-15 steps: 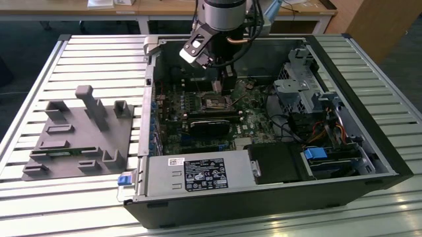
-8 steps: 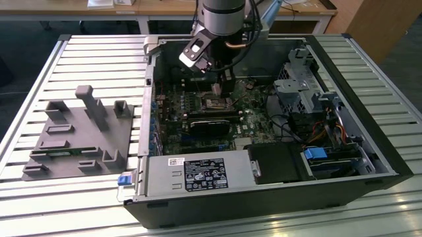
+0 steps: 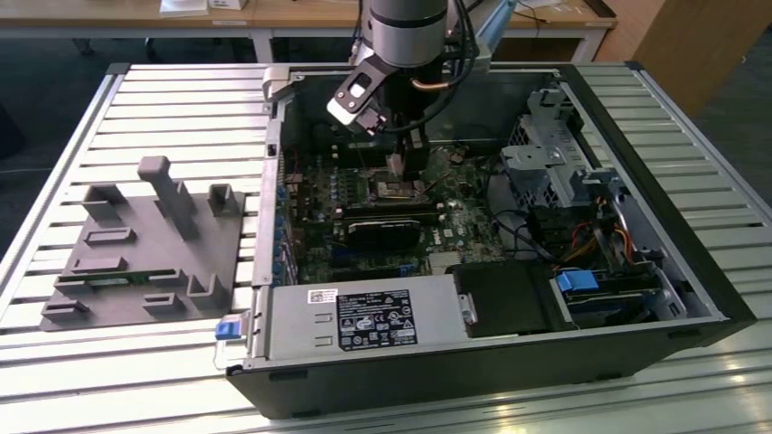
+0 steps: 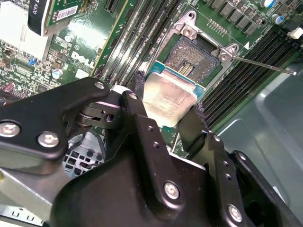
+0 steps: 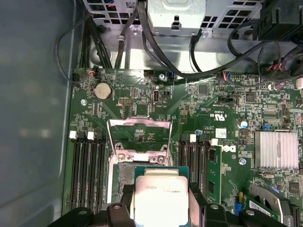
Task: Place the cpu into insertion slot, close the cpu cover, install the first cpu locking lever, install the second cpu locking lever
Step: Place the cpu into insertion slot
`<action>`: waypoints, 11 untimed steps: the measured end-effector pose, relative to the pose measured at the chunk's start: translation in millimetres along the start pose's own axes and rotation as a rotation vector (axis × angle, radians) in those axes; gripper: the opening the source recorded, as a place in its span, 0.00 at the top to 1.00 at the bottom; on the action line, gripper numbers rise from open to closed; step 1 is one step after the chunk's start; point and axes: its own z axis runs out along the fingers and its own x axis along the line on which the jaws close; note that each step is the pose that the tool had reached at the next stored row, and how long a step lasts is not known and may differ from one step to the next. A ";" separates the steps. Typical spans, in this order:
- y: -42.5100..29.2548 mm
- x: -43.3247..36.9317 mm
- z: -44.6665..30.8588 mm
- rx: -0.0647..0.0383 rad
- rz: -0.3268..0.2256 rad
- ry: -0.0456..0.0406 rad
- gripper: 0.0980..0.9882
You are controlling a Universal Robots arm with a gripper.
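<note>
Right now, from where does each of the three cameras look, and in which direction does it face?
Exterior view: off the arm, high, looking down into the open black computer case on the slatted metal table; grey arm and gripper show.
Second wrist view: at the wrist, facing the small square silver-beige cpu clamped between black fingers, over the square black insertion slot.
First wrist view: at the wrist, facing the green motherboard and open silver cpu cover; fingertips show.
Both wrist views share cpu, insertion slot and gripper.
</note>
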 end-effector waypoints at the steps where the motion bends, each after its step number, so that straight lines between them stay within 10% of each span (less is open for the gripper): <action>1: 0.0 0.0 0.1 0.000 0.000 0.0001 0.51; 11: -1.8 0.8 9.4 0.000 0.004 -0.0003 0.51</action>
